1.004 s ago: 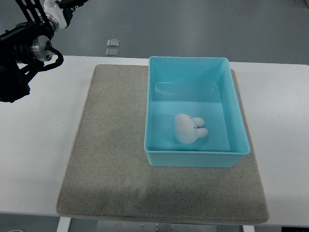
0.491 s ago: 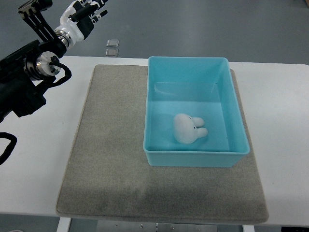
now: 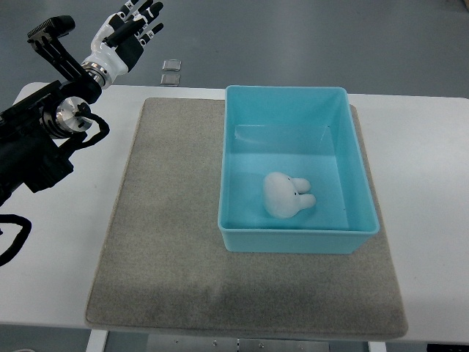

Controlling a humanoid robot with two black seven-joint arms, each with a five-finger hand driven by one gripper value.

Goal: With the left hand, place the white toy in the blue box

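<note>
While the white toy lies in the blue box, judged soft, light and best pinched round its rounded body, the left robot hand is held spread and empty.

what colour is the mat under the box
Grey-beige mat, seen in the top view.

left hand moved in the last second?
Yes. The left hand, fingers spread and empty, has shifted right toward the blue box, still beyond the table's far edge.
</note>
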